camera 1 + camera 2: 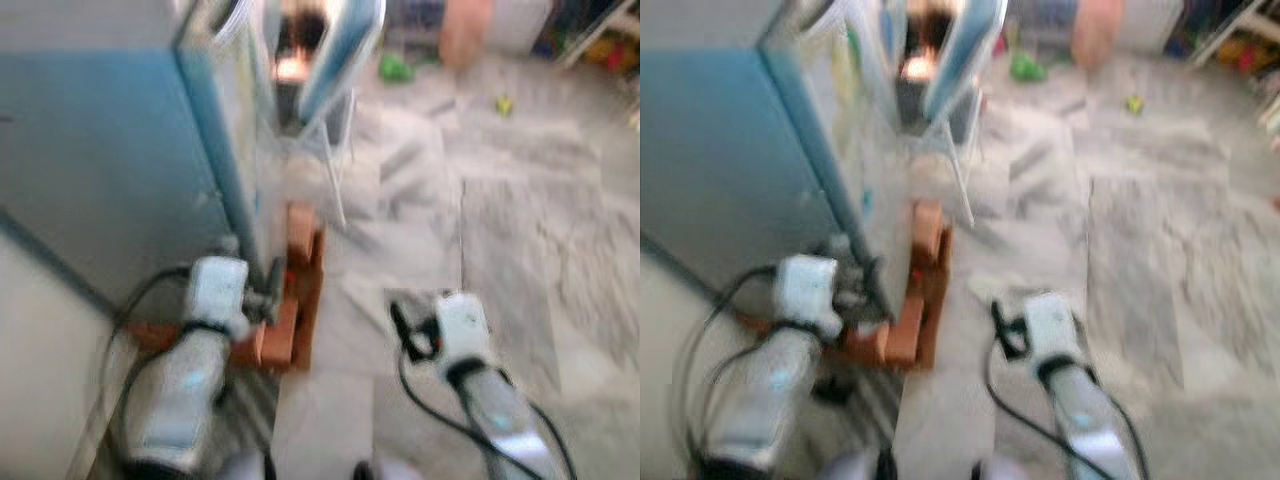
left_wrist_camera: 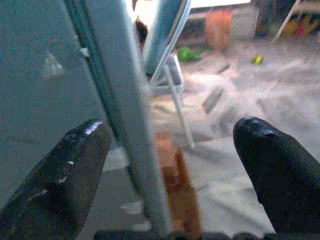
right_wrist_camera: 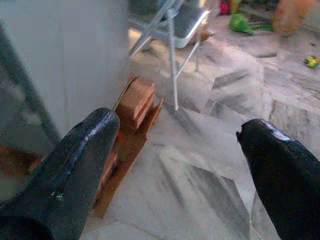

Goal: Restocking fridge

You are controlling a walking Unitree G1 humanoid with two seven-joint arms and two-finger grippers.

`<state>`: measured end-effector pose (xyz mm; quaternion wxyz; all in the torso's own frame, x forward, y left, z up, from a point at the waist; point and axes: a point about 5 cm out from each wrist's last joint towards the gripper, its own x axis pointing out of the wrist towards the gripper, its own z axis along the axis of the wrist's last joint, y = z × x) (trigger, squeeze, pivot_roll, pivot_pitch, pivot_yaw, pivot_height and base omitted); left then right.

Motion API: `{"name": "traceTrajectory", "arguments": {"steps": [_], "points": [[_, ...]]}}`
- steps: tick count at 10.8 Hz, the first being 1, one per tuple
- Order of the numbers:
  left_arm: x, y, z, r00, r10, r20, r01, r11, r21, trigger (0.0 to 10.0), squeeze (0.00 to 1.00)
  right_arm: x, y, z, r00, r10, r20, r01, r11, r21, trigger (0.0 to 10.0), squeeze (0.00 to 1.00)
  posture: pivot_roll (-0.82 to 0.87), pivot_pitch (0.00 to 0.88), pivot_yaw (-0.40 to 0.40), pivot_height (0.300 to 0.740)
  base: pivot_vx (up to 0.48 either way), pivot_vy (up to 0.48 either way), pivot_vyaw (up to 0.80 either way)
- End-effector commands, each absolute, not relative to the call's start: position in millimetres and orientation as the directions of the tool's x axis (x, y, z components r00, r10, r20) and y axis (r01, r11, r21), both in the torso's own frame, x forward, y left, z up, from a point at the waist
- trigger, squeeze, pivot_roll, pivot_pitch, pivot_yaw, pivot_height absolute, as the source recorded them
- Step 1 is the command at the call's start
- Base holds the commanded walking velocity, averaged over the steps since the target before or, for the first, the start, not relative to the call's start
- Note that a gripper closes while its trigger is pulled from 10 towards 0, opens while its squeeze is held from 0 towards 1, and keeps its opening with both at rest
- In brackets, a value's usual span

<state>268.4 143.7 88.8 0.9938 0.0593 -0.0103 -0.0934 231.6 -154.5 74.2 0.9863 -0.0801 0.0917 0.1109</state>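
Observation:
The fridge (image 1: 100, 170) is a tall blue-grey cabinet on my left, and both eye views are blurred. My left gripper (image 1: 270, 292) is low against the fridge's front corner. In the left wrist view this gripper (image 2: 172, 135) is open, with the grey door edge (image 2: 132, 125) standing between its fingers. My right gripper (image 1: 402, 325) hangs over the marble floor to the right. The right wrist view shows it (image 3: 180, 130) open, with nothing between its fingers. No food item can be made out.
Red bricks (image 1: 300, 290) on a brown board prop up the fridge's base. A white metal folding chair (image 1: 330, 130) stands just past the corner. A green toy (image 1: 395, 68) and an orange object (image 1: 465, 30) lie farther off. Marble floor (image 1: 520, 230) stretches to the right.

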Motion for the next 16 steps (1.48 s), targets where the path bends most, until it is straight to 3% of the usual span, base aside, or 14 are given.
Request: {"name": "traceTrajectory", "arguments": {"steps": [1, 3, 6, 7, 13, 16], "points": [[269, 133, 92, 0.975, -0.221, 0.016, 0.218, 0.971, 0.102, 10.0, 0.00, 228, -163, 70, 0.959, 0.178, -0.222, -0.213, 0.966, -0.147, 10.0, 0.00, -0.02, 0.155, 0.002, 0.740, 0.379, 0.000, 0.00], [267, 135, 92, 0.977, -0.213, 0.015, 0.211, 0.974, 0.084, 10.0, 0.00, 228, -164, 71, 0.960, 0.177, -0.218, -0.213, 0.965, -0.152, 10.0, 0.00, -0.03, 0.155, 0.004, 0.740, 0.178, 0.000, 0.00], [256, 173, 84, 0.999, 0.038, -0.021, -0.036, 0.997, 0.066, 10.0, 0.00, 228, -165, 72, 0.959, 0.175, -0.222, -0.213, 0.965, -0.155, 10.0, 0.00, -0.02, 0.161, -0.002, 0.740, 0.000, 0.000, 0.00], [256, 176, 82, 0.998, 0.054, -0.039, -0.052, 0.998, 0.040, 10.0, 0.00, 229, -165, 72, 0.959, 0.177, -0.223, -0.215, 0.964, -0.156, 10.0, 0.00, -0.02, 0.164, -0.007, 0.740, 0.000, 0.000, 0.00], [300, 162, 92, 0.996, -0.087, -0.011, 0.088, 0.996, 0.025, 10.0, 0.00, 231, -164, 72, 0.959, 0.177, -0.223, -0.214, 0.964, -0.158, 10.0, 0.00, -0.05, 0.169, -0.006, 0.740, 0.000, 0.000, 0.00], [316, 162, 95, 0.998, -0.061, 0.000, 0.061, 0.997, 0.054, 10.0, 0.00, 231, -163, 72, 0.960, 0.178, -0.216, -0.214, 0.965, -0.155, 10.0, 0.00, -0.04, 0.169, -0.005, 0.740, 0.000, 0.000, 0.00]]}}
